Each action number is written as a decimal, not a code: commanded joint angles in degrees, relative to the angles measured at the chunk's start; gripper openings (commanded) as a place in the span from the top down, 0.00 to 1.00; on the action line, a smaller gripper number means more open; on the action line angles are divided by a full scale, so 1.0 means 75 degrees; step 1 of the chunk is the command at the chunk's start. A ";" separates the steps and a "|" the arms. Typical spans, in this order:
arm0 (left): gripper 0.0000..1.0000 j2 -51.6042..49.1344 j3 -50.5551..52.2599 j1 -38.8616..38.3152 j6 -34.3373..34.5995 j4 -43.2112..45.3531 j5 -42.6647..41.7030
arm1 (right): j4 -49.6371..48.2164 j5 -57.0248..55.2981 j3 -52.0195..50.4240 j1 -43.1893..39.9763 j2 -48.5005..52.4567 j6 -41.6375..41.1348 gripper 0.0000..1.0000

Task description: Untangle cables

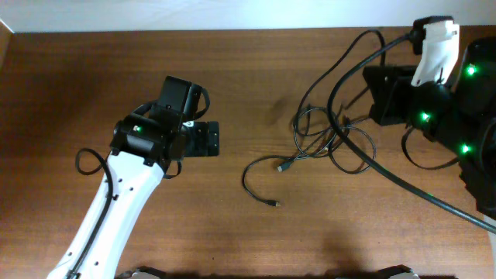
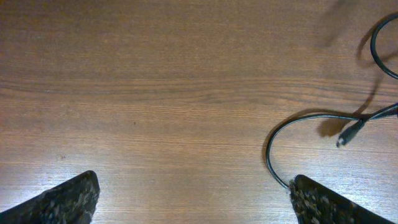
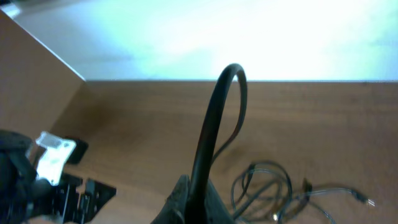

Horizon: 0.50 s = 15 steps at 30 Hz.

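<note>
Brown wood-grain tabletop [image 1: 116,70] carries the task's thing at about 3 o'clock from the middle of the overhead view. We see the thin black cables [image 1: 335,141] as a loose knot of overlapping coils, with one loose tail [image 1: 248,180] running out of the knot toward 8 o'clock and bending into an open C. A small plug [image 1: 284,166] lies at the top of that C, and a second small end lies at its foot. What we think the coming move turns on is where this tail lies. It points toward the black two-finger left gripper [image 1: 213,139], which has the tail at 4 o'clock from its tips and the knot straight off at 3 o'clock, well apart. Its rough dark fingers [image 2: 65,200] stand wide apart over bare wood and hold nothing, and in its own view the curved tail and plug sit off at 3 o'clock. The black right gripper [image 3: 186,200] is much nearer, with the knot just beside it at roughly 8 o'clock in the overhead view. Its jaws are together, and one of the thin black cables is held between them. The held cable arches up across the right wrist view, and a thick black arm wire [image 1: 387,174] (no part of the task) crosses the knot in the overhead view from 11 to 4 o'clock. We judge the left side better placed to draw the tail out toward 9 o'clock.
</note>
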<state>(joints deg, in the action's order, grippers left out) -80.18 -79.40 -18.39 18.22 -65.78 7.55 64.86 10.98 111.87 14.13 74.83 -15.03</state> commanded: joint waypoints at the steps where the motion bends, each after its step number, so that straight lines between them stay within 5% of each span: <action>1: 0.01 0.0122 -0.0020 0.0026 0.0079 0.0015 0.0055 | -0.0248 -0.0073 0.0146 0.0006 -0.0251 0.0003 0.96; 12: 0.01 0.0122 -0.0020 0.0026 0.0079 0.0015 0.0058 | -0.1504 -0.2165 0.0143 0.0006 -0.0740 0.3719 0.96; 15: 0.01 0.0122 -0.0020 0.0026 0.0079 0.0015 0.0055 | -0.1510 -0.2256 0.0143 0.0006 -0.0819 0.3917 0.96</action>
<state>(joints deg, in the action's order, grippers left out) -80.18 -79.40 -18.39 18.22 -65.76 7.55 53.93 -3.88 111.87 14.13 69.69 10.94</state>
